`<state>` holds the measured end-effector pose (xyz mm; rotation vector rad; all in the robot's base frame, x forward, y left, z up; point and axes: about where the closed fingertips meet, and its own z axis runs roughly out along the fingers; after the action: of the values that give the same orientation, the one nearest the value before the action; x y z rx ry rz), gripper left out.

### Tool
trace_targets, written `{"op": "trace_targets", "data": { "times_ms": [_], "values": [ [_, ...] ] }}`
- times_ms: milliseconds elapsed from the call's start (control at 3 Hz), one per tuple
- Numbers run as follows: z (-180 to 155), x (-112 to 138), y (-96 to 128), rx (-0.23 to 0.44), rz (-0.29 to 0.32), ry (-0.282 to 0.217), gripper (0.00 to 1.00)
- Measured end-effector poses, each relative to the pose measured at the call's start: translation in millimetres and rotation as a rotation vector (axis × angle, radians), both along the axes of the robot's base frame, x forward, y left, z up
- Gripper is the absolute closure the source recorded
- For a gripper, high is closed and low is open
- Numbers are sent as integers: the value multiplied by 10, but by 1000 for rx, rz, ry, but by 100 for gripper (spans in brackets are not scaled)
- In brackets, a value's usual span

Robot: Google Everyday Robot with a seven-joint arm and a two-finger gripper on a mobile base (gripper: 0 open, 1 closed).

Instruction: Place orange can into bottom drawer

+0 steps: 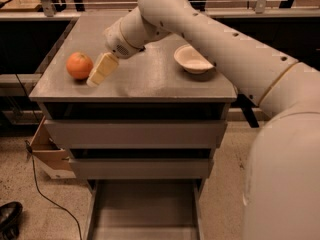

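Note:
The orange can (79,65), a round orange ball, sits on the grey cabinet top (150,81) near its left front corner. My gripper (101,70) hangs from the white arm just right of the ball, pointing down and left toward it, almost touching its right side. The bottom drawer (145,209) is pulled open below the cabinet, a shallow grey tray with nothing showing inside.
A white bowl (192,60) stands on the right of the cabinet top. Two grey drawers (135,134) above the open one are shut. A cardboard box (46,149) sits left of the cabinet, with a cable and a dark shoe (9,218) on the floor.

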<state>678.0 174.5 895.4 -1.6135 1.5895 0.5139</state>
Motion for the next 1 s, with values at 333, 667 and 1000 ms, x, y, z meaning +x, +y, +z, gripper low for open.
{"op": "trace_targets", "data": {
  "times_ms": [333,667,1000],
  "values": [
    [-92,196,261,71,-9,30,0],
    [-232,312,505,120,-8,75,0],
    [-386,322,659,156,-8,119,19]
  ]
}}
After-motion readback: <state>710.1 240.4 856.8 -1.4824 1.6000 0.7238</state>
